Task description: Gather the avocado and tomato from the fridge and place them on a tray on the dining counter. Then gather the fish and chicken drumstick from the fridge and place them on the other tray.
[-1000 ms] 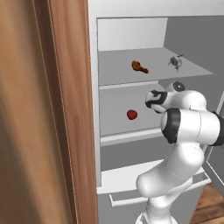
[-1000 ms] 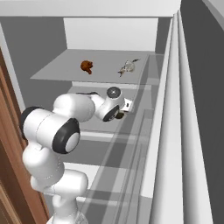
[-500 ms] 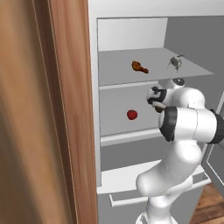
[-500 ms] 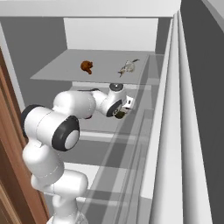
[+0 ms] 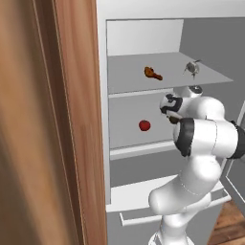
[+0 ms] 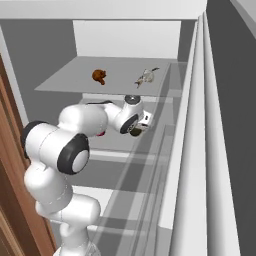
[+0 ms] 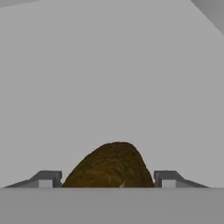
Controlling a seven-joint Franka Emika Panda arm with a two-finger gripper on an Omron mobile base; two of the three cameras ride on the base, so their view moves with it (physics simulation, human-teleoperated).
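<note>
While the fridge [image 5: 143,38] stands open, its grey inside in both base views, the white arm [image 5: 206,139] reaches onto the middle shelf [image 5: 129,129], and the gripper [image 7: 108,179] sits around a rough brown-green avocado [image 7: 109,168]. From the hand view the avocado fills the gap between the two dark fingertips [image 7: 46,178], one on each side and right against its flanks, so the jaws stand fairly wide and are closed on the fruit. Whether it is lifted clear of the shelf or resting on it cannot be told. From the right base view the avocado [image 6: 135,131] shows as a small dark lump at the end of the hand, low over the middle shelf near the right wall of the fridge. From the left base view the hand [image 5: 172,106] is at the right side of that shelf, partly hidden behind the arm's own elbow. A red tomato [image 5: 144,125] lies on the same middle shelf, to the left of the hand and well apart from it. On the top shelf [image 5: 143,79] lie a brown chicken drumstick [image 5: 153,73] towards the middle and a grey fish [image 5: 192,67] to its right, apart from each other; the right base view shows them too, drumstick [image 6: 99,76] left and fish [image 6: 145,76] right. A wooden panel [image 5: 72,124] runs up the left side of the left base view, beside the fridge opening. Below the shelves the white front of the lower drawer [image 5: 139,215] shows, partly behind the arm.
</note>
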